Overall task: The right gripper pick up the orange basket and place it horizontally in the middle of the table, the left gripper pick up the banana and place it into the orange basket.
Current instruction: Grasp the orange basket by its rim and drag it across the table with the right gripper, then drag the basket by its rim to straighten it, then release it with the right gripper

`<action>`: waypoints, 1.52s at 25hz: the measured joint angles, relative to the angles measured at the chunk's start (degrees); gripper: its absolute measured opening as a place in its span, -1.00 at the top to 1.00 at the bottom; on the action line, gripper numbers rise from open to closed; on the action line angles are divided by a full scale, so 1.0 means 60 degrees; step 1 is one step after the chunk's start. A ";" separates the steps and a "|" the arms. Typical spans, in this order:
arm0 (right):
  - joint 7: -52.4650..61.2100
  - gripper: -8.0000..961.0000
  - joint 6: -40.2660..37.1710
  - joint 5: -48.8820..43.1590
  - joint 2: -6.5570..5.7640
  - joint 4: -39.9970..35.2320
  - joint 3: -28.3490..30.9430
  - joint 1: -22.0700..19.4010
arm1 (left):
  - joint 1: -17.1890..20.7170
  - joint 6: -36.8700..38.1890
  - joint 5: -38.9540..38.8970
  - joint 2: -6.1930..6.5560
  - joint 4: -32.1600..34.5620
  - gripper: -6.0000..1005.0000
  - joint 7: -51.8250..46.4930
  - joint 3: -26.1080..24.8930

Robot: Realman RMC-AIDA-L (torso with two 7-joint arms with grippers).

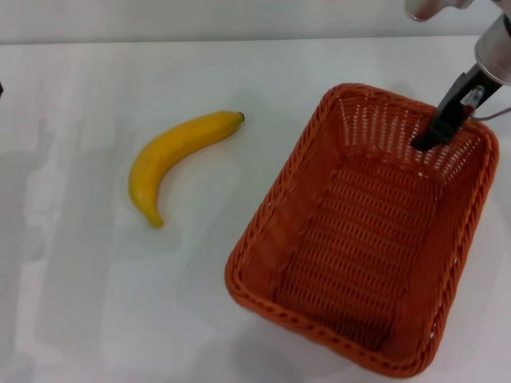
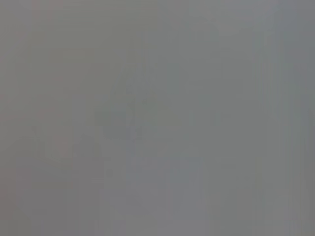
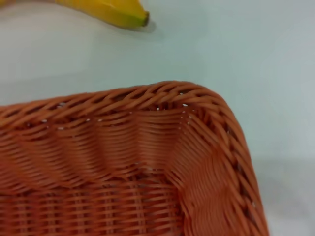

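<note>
White and smooth, the table (image 1: 120, 319) is seen filling the head view, and 2 things are laid on it. An orange basket (image 1: 271, 263) of woven wicker is set on the right half, open side up and empty, with its long side turned at a slant so that 1 short end points to the far right corner and the other to the near edge. Its braided rim (image 3: 147, 93) and a rounded corner are shown close up in the right wrist view, with a banana's tip on the table beyond.

Well apart from the basket, to its left, a yellow banana (image 1: 172, 159) is laid flat on the table, its dark tip (image 3: 145, 18) turned toward the basket's far corner.

At the far right, the right gripper (image 1: 431, 137) is reached down from a silver-grey wrist, and its black fingers are placed at the far short wall of the basket, just inside the rim. Whether those fingers are clamped on the wall cannot be told. The left gripper is not seen; only blank grey is given by the left wrist view.
</note>
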 joint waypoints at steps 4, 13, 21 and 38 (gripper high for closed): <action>0.0008 0.42 -0.0844 0.0085 0.0010 0.0000 0.0786 0.0154 | 0.0005 0.0000 0.0000 0.0000 0.0001 -0.74 0.0014 0.0000; 0.0161 0.68 -0.1660 0.0368 -0.0253 0.0434 0.2524 0.0495 | -0.0007 0.0000 0.0243 0.0010 0.0000 -0.74 0.0013 0.0000; 0.0299 0.70 -0.1683 0.0998 -0.0877 0.1637 0.3482 0.0704 | -0.0091 0.0017 0.0266 0.0014 0.0000 -0.74 -0.0023 0.0000; 0.0358 0.70 -0.1286 0.3133 -0.1494 0.2657 0.4764 -0.0471 | -0.0265 0.0002 0.0196 0.0028 -0.0101 -0.74 -0.0001 -0.0074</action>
